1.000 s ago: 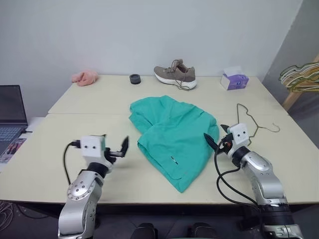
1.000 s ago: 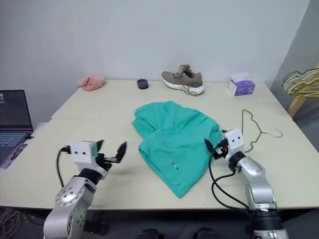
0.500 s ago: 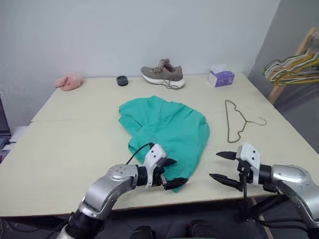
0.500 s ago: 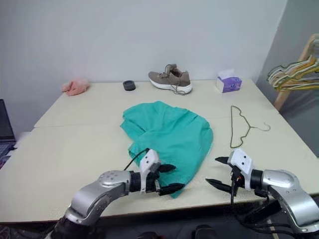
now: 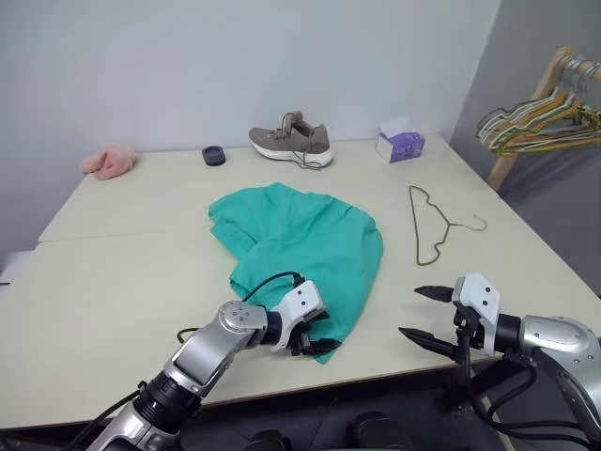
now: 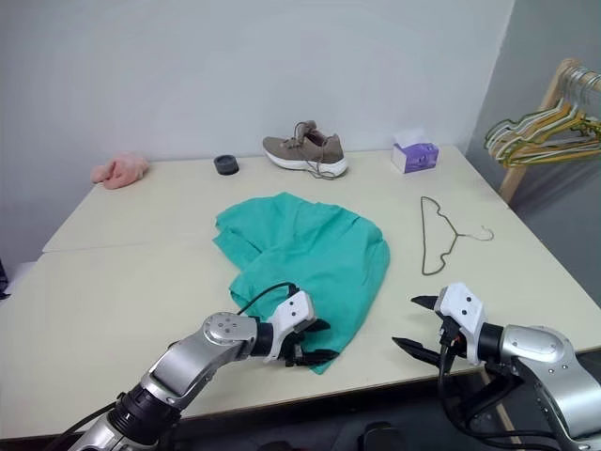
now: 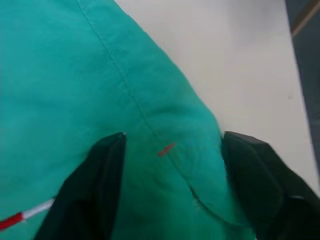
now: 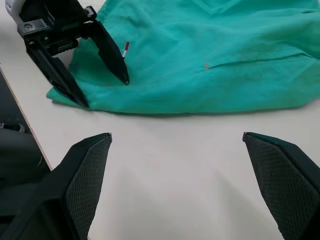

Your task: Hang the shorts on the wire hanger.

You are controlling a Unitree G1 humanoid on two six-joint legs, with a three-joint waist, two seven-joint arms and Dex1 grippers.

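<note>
The teal shorts are spread across the middle of the desk, their near corner lying between the left gripper's fingers, which are set on the cloth, parted and not yet clamped. The right gripper is held off to the side with fingers wide apart, holding nothing. The wire hanger is seen flat beyond it, well clear of the shorts.

Legible text and markings: none.
No word, brand, number or sign can be read on any surface; the purple tissue box at the far side of the table carries print too small to make out.
</note>
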